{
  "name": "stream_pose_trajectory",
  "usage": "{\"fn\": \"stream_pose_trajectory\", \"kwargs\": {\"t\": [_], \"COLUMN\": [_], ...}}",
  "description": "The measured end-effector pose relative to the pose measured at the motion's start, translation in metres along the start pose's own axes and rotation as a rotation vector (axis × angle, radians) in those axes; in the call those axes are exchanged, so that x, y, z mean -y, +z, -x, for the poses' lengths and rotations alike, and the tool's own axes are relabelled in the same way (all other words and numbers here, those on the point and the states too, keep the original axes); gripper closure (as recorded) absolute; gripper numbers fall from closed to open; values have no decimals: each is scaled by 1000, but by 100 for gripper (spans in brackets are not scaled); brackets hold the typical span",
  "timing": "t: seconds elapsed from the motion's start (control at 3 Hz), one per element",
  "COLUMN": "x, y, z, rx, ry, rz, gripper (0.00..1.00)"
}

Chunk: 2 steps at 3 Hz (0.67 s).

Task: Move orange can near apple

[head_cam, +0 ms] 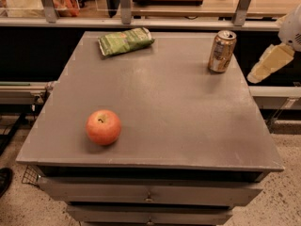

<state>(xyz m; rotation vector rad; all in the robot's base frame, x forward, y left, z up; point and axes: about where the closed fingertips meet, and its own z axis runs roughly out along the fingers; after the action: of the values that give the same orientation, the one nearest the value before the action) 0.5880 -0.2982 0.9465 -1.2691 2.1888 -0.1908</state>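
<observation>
The orange can [222, 51] stands upright at the back right of the grey table [164, 107], copper-coloured with a silver top. The apple [103, 127] sits near the front left of the table, stem dimple up. They are far apart, on opposite corners. My gripper [270, 63] hangs at the right edge of the view, just off the table's right side, a little right of the can and apart from it. Only a pale finger and part of the white arm show.
A green crinkled snack bag [125, 41] lies at the back left of the table. Drawers [150, 192] sit under the table front. A shelf with metal posts [124, 4] runs behind the table.
</observation>
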Motion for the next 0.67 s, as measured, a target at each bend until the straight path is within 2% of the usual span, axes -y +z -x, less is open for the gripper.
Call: {"fn": "stream_pose_trajectory", "kwargs": {"t": [0.33, 0.67], "x": [19, 25], "y": [29, 53], "z": [8, 27], "rx": [114, 220], "ry": [101, 168], "rz": [5, 13], "gripper": [0, 0]}}
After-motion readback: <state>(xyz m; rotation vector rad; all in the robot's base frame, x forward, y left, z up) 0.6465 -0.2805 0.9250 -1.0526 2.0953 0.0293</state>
